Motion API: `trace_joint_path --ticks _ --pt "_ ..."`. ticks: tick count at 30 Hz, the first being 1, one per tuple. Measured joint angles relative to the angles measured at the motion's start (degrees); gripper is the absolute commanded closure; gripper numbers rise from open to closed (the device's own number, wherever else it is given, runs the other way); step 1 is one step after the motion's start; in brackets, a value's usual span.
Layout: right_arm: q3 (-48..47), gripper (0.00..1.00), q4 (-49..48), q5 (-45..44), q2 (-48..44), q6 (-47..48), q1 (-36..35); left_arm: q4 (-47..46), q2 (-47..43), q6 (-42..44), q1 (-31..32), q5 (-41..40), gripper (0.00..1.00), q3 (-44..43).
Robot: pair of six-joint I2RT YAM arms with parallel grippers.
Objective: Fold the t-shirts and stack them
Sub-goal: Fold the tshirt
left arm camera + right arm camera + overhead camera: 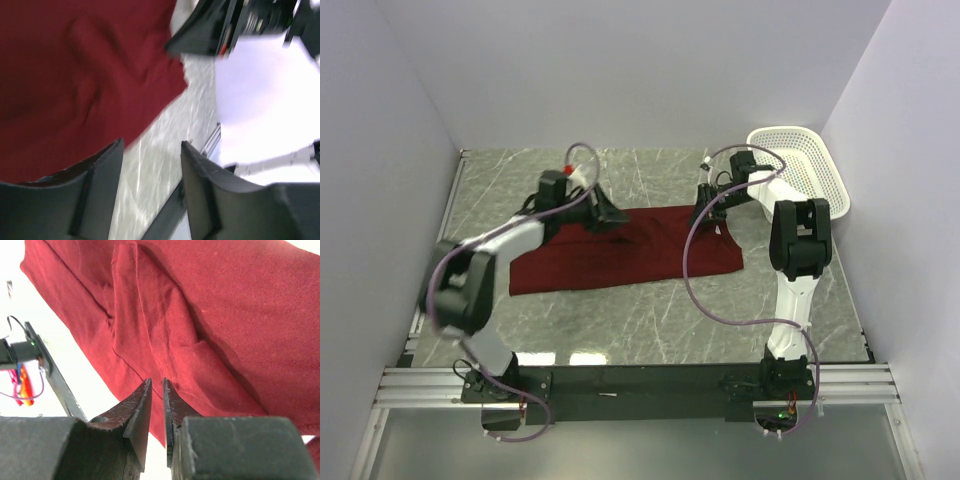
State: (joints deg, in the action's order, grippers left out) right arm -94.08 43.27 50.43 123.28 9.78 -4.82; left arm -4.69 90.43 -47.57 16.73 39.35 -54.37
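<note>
Maroon t-shirt [630,255] lay flat on table [650,330], just left of white basket [810,165]. Right pincer [157,382] was shut and empty just above the shirt near its basket-side end, likely to lift a fold. Left pincer [151,145] was spread and empty above the middle of the shirt, apparently lining up a grab.

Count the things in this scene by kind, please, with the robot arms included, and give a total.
Maroon t-shirt: 1
White basket: 1
Robot arms, left arm and right arm: 2
Total: 4
</note>
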Motion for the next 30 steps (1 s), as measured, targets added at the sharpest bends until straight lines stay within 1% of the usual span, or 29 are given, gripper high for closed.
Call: trace_joint_path --ticks 2,4,7,9,12,15,19,30 --pt "0.5 0.78 -1.16 0.02 0.0 -1.51 -0.02 -3.28 8.94 -1.4 2.56 -0.11 0.54 -7.52" --pt "0.72 0.78 -2.12 0.0 0.0 -2.71 -0.02 -6.14 16.26 -3.17 4.48 0.0 0.6 -13.6" --pt "0.85 0.78 -3.78 -0.15 0.0 -4.33 -0.02 -10.62 26.03 -7.41 6.93 0.96 0.71 -21.16" --pt "0.94 0.78 -4.72 -0.44 0.0 -5.31 -0.02 -12.96 31.08 -10.03 8.04 1.53 0.78 -25.11" --pt "1.36 0.78 -5.99 -1.03 0.0 -6.6 -0.02 -14.45 37.68 -13.2 9.68 1.97 0.83 -30.84" --pt "1.57 0.78 -6.64 -1.81 0.0 -7.5 -0.02 -13.55 40.68 -13.81 10.82 1.64 0.88 -33.92" --pt "1.57 0.78 -7.52 -3.34 0.0 -8.37 -0.02 -11.34 41.97 -13.62 11.82 0.66 0.91 -36.44" --pt "1.31 0.78 -8.04 -4.79 1.95 -9.14 -0.02 -6.84 45.35 -11.93 11.98 -1.22 0.92 -40.46"
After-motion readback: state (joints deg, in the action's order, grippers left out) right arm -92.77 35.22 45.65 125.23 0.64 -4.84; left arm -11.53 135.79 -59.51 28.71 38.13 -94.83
